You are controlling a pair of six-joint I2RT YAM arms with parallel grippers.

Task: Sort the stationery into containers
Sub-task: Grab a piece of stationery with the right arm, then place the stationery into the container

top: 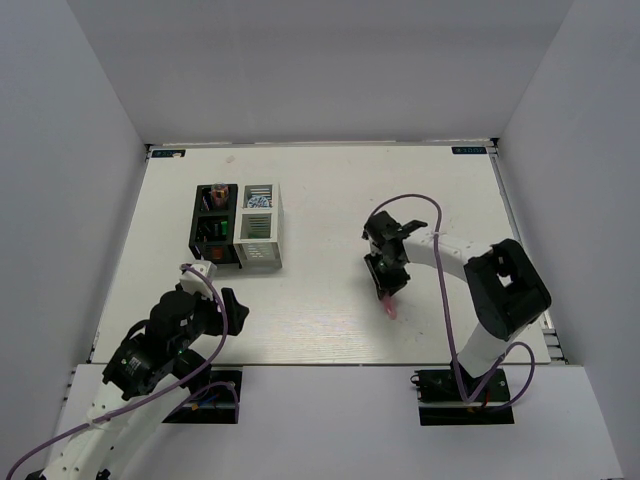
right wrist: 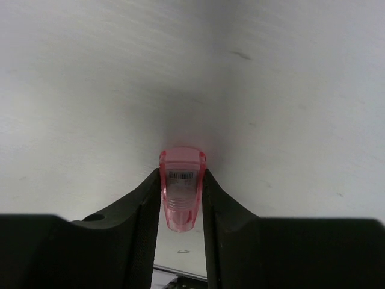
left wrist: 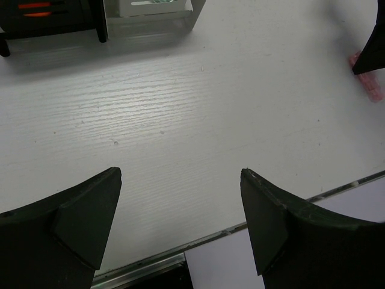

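My right gripper [right wrist: 182,180] is shut on a translucent pink capsule-like piece [right wrist: 181,186] with a small barcode label, just over the white table. In the top view that pink piece [top: 387,304] pokes out below the right gripper [top: 384,286], right of centre. The black organiser box [top: 214,224] and the white organiser box [top: 259,226] stand side by side at the back left. The black box holds an orange-capped marker [top: 218,192] and a green item [top: 223,228]. The white box holds a blue-white roll [top: 258,201]. My left gripper [left wrist: 180,211] is open and empty near the table's front left edge.
White walls close in the table on three sides. The table's front edge [left wrist: 271,217] runs just under my left gripper. The bottoms of both boxes [left wrist: 90,21] show at the top left of the left wrist view, and the pink piece [left wrist: 368,81] at its right edge.
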